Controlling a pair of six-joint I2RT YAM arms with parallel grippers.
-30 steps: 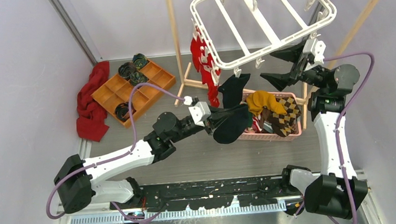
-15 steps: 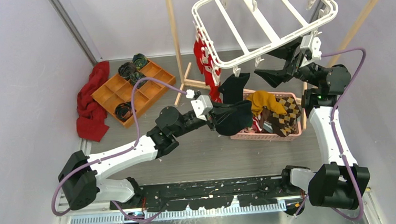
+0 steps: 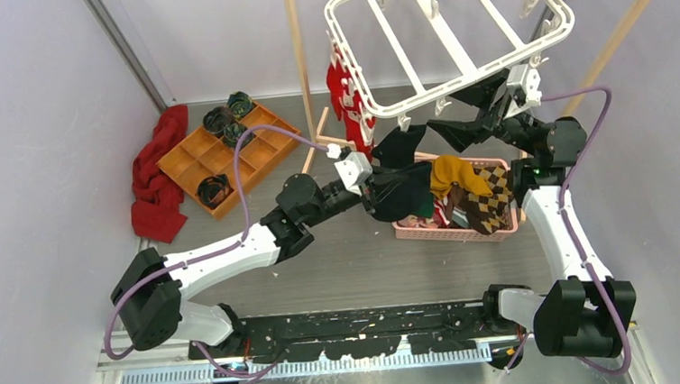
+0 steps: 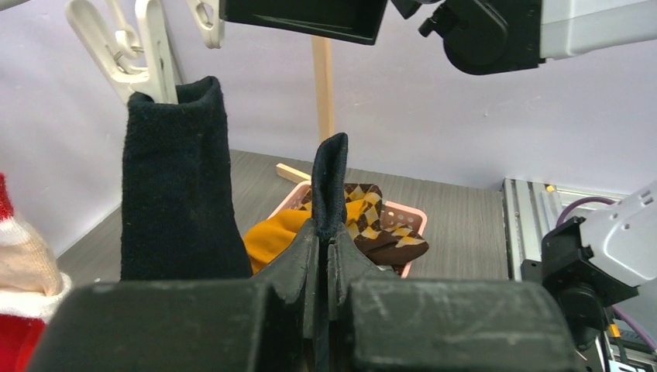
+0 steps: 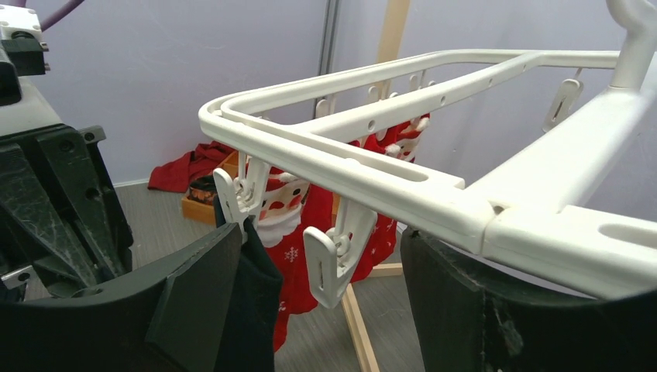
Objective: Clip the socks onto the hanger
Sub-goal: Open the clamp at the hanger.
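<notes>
Left fingers [image 4: 287, 271] clamping shut on black sock [image 4: 329, 178], holding it upright above pink basket [image 3: 452, 232] sitting on surface (mustard sock [image 3: 453, 173] and argyle sock [image 3: 490, 190] lying inside). Second black sock [image 4: 174, 194] hanging from clip just left of held one. Right fingers [image 5: 194, 287] standing wide open, gripping nothing, straddling free clip [image 5: 333, 256] under near rail of white hanger [image 3: 453, 44]. Hanger hanging at far right.

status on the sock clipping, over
Left gripper shut on a black sock. Right gripper open, fingers straddling a free clip under the hanger. Second black sock already clipped, hanging close beside that clip.
</notes>
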